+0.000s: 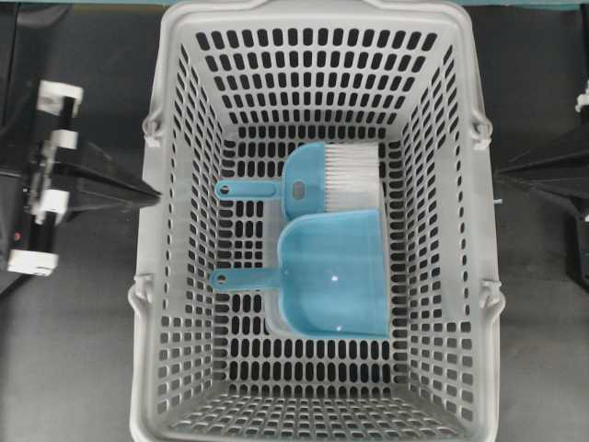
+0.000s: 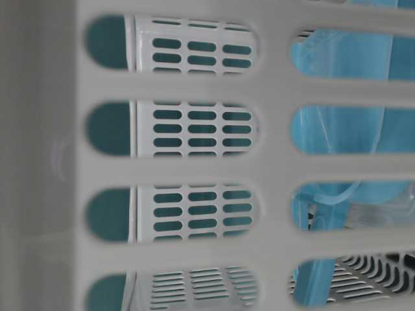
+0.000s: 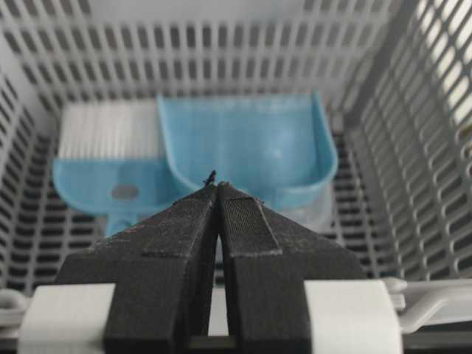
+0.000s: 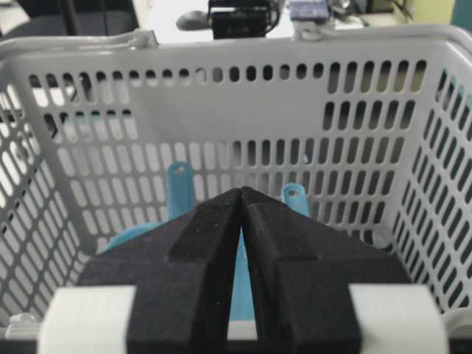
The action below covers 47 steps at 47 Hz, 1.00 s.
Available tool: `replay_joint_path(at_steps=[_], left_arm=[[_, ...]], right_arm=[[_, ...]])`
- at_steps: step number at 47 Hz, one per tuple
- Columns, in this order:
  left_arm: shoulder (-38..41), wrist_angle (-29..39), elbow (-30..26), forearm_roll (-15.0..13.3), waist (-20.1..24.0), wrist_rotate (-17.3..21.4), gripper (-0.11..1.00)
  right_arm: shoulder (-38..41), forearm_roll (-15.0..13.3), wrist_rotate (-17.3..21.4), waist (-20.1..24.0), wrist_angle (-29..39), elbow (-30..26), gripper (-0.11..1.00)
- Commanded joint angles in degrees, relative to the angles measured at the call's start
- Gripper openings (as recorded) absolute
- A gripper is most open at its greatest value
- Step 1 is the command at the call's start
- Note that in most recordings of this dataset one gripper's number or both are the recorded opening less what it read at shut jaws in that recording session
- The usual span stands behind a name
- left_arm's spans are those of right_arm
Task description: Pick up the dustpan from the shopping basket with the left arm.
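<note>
The teal-blue dustpan [image 1: 333, 273] lies flat on the floor of the light-grey shopping basket [image 1: 175, 230], its thin handle [image 1: 244, 278] pointing left. In the left wrist view the dustpan [image 3: 251, 136] lies beyond my fingertips, with the brush to its left. My left gripper [image 1: 155, 194] is shut and empty, outside the basket at its left rim; its tips [image 3: 217, 184] meet. My right gripper [image 1: 502, 173] is shut and empty outside the right rim; its tips [image 4: 241, 190] meet. The dustpan handle [image 4: 180, 184] stands out against the far wall.
A teal hand brush [image 1: 317, 180] with white bristles lies just behind the dustpan, its handle also pointing left; it shows in the left wrist view [image 3: 110, 166]. Teal plastic [image 2: 343, 129] shows through the basket's slots at table level. The basket walls are tall and slotted.
</note>
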Motion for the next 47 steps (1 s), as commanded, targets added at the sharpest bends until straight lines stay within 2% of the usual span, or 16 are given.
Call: replay_joint_path(at_steps=[1, 5, 14, 17, 22, 25, 29, 35, 39, 42, 47], left_arm=[[2.81, 3.52, -4.92, 0.18, -0.44, 0.09, 0.00], [4.75, 5.27, -7.03, 0.18, -0.88, 0.18, 0.00], [9.32, 8.26, -11.43, 0.18, -1.32, -0.26, 0.00], [11.78, 10.90, -13.18, 0.18, -1.41, -0.26, 0.00], [16.52, 17.05, -16.79, 0.18, -1.23, -0.70, 0.01], [19.69, 21.09, -19.51, 0.18, -1.49, -0.26, 0.06], [24.35, 25.84, -23.91, 0.18, -2.02, -0.26, 0.28], [30.67, 31.03, -28.92, 0.09, -2.46, -0.79, 0.65], [34.89, 33.13, -31.29, 0.09, -2.81, -0.88, 0.85], [37.53, 33.57, -32.34, 0.18, -3.34, -0.97, 0.91], [41.57, 34.01, -32.87, 0.18, -3.96, -2.20, 0.89]], right_arm=[[0.53, 0.09, -0.09, 0.00, 0.09, -1.49, 0.00], [0.70, 0.09, 0.00, -0.09, 0.70, -1.49, 0.13], [0.88, 0.09, 0.26, 0.09, 2.81, -1.76, 0.69], [0.88, 0.09, 0.26, 0.09, 2.99, -1.76, 0.81], [0.79, 0.09, 0.26, 0.09, 2.99, -1.76, 0.79], [0.70, 0.09, 0.26, 0.00, 2.99, -1.76, 0.78], [0.62, 0.09, 0.18, -0.18, 3.25, -1.76, 0.78], [0.62, 0.09, 0.26, -0.26, 3.96, -1.76, 0.78], [0.53, 0.09, 0.26, -0.18, 4.04, -1.76, 0.78], [0.53, 0.09, 0.26, -0.18, 4.13, -1.76, 0.78], [0.53, 0.09, 0.26, -0.26, 4.22, -1.58, 0.78]])
